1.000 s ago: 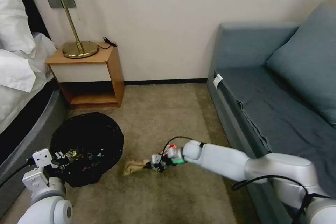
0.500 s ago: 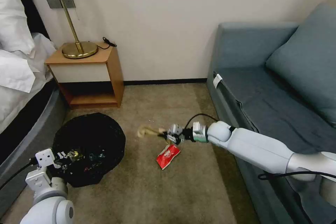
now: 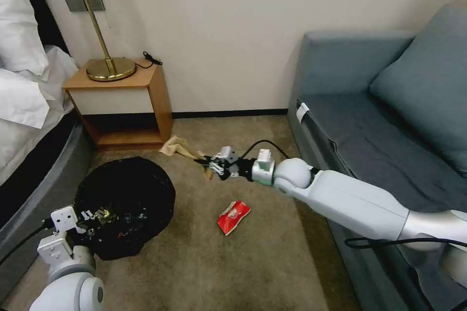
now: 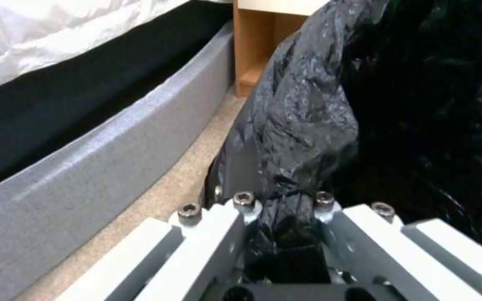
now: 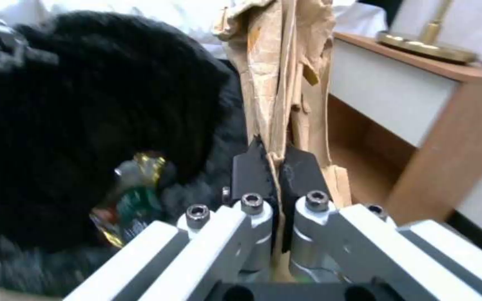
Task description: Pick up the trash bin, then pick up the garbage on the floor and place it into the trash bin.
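Red packet flat on carpet

Open carpet runs between the bed on the left and the sofa on the right, broken only by the trash bin, a red snack packet, and the far nightstand.

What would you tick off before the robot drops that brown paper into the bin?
1. Right end effector clamped on the brown paper bag: ok.
2. Left end effector gripping the trash bin by its black liner: ok.
3. Paper over the bin's mouth: not ok; in the head view it hangs beyond the far rim, near the nightstand.
4. Bin mouth open: ok, with wrappers inside.
5. Red snack packet on the carpet, apart from both arms: ok.
6. Bin held level: cannot tell.
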### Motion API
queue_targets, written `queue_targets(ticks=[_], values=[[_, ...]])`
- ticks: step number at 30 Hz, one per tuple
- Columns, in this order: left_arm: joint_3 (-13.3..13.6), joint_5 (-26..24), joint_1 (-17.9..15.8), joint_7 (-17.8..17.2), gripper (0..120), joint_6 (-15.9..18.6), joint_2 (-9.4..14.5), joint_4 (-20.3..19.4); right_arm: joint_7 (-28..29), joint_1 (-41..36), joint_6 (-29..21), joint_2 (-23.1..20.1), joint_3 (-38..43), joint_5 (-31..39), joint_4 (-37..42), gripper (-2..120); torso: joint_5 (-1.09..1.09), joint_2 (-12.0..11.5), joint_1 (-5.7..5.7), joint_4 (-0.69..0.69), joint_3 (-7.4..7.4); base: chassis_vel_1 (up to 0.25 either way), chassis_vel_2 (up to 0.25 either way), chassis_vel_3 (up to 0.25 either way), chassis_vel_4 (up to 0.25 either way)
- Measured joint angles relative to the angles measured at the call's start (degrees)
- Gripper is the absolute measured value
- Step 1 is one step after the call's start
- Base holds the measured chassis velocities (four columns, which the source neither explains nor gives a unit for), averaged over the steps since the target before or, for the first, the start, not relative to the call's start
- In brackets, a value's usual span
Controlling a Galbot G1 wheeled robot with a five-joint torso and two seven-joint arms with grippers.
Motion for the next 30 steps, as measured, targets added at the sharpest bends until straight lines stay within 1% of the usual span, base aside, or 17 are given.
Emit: queue_targets(ticks=[2,6,7,11,19,25,26,28,29,30], values=[[0.01,0.02,-0.02,0.01,3,0.01,0.0,0.0,0.33,0.09,-0.05,0.75,-0.37,0.11,-0.24,0,0.01,0.0,0.0,0.0,0.0,0.0,0.0,0.0,0.0],[0.0,0.05,-0.21,-0.03,3,0.35,0.0,-0.15,2.79,0.59,-0.89,6.41,-2.66,0.78,-0.94,0,0.0,0.0,0.0,0.0,0.0,0.0,0.0,0.0,0.0],[0.0,0.05,-0.21,-0.03,3,0.35,0.0,-0.15,2.79,0.59,-0.89,6.41,-2.66,0.78,-0.94,0,0.0,0.0,0.0,0.0,0.0,0.0,0.0,0.0,0.0],[0.04,0.05,-0.35,-0.08,3,0.41,0.01,-0.18,4.67,0.83,-1.48,10.13,-5.53,0.96,-1.01,0,0.0,0.0,0.0,0.01,0.0,0.0,0.0,0.0,0.0],[0.06,0.03,-0.62,-0.15,3,0.56,0.0,-0.29,6.82,0.49,-1.61,12.8,-9.8,0.7,-0.75,0,0.01,0.0,0.0,0.0,0.0,0.0,0.0,0.0,0.0],[0.18,0.03,-0.49,-0.2,3,0.56,0.0,-0.42,7.61,0.86,-1.9,14.25,-11.3,0.33,-1.95,0,0.01,0.0,0.0,0.0,0.0,0.0,0.0,0.0,0.0],[0.22,0.04,-0.45,-0.21,3,0.56,0.0,-0.42,9.39,1.15,-2.3,14.92,-12.26,-0.22,-2.65,0,0.01,0.0,0.0,0.0,0.0,0.0,0.0,0.0,0.0],[0.22,0.04,-0.45,-0.22,3,0.56,0.0,-0.44,11.16,1.44,-2.59,15.33,-13.12,-0.69,-3.2,0,0.01,0.0,0.0,0.01,0.0,0.0,0.0,0.0,0.0],[0.22,0.04,-0.45,-0.22,3,0.56,0.0,-0.44,11.16,1.44,-2.59,15.33,-13.12,-0.69,-3.2,0,0.01,0.0,0.0,0.01,0.0,0.0,0.0,0.0,0.0],[0.21,0.04,-0.43,-0.22,3,0.55,0.0,-0.48,12.74,1.7,-2.87,15.47,-13.64,-1.19,-3.48,0,0.01,0.0,0.0,0.0,0.0,0.0,0.0,0.0,0.0]])
